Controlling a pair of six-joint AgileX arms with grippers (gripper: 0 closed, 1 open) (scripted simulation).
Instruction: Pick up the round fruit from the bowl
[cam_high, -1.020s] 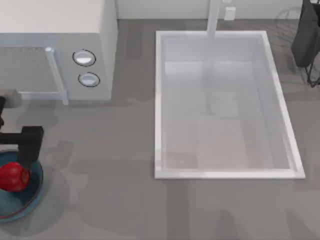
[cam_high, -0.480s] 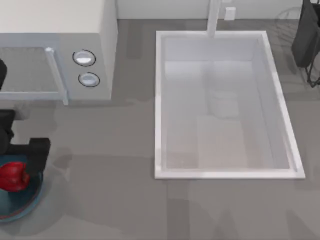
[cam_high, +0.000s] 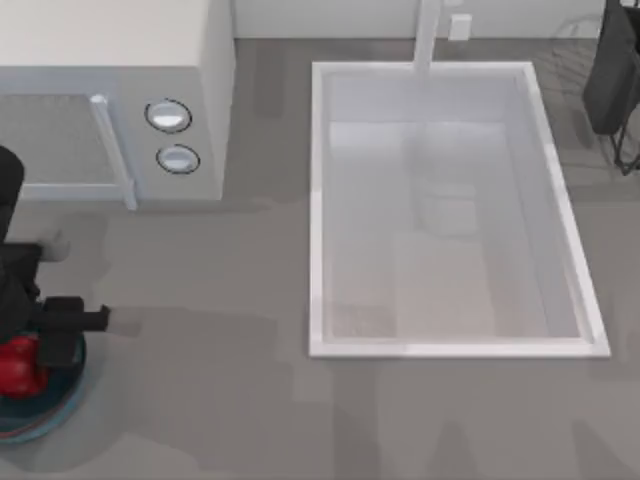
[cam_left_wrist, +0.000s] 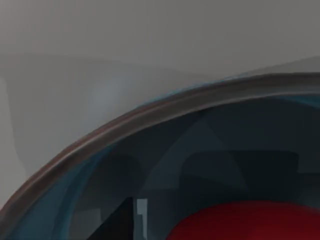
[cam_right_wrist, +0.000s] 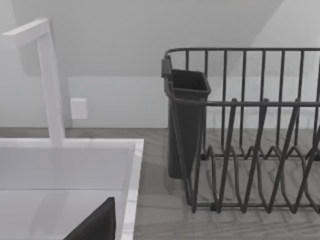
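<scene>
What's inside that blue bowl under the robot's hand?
A round red fruit lies in the bowl. The left hand hangs over it, covering part of the fruit and the bowl's far side.

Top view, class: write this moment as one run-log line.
left gripper: low over fruit | fruit: in bowl, not lifted | right arm: parked by sink's far right corner

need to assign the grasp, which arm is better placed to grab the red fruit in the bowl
Left. The left gripper is over the blue bowl at the table's left edge, right at the round fruit. The right arm is parked at the far right corner, beyond the sink.
</scene>
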